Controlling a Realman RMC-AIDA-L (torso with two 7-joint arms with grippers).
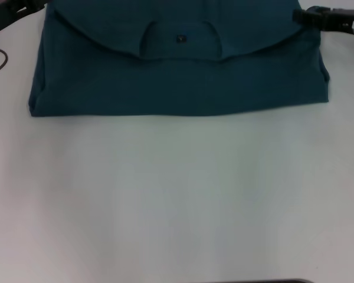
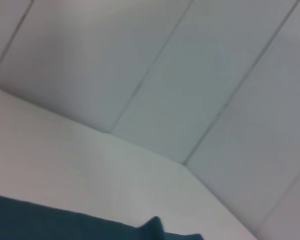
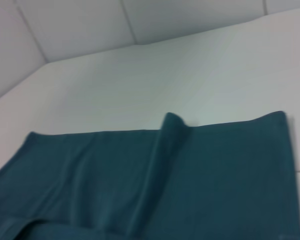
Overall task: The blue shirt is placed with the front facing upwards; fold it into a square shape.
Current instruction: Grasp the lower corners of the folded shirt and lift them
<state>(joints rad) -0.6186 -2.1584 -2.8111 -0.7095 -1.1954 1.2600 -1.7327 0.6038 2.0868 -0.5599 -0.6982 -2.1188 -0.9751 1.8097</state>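
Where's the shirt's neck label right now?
In the head view, the neck label sits near the top centre, inside the collar of the folded blue shirt.

The folded shirt (image 1: 177,82) lies on the worktop (image 1: 177,194) between the two tools: the left tool (image 1: 12,13) sits at its far left corner, the right tool (image 1: 327,19) at its far right corner. The neck label (image 1: 181,39) lies midway between them.

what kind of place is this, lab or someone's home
Probably a lab or test bench, not a home: a bare white table, plain panelled walls behind it, and only a folded blue shirt between two robot arms.
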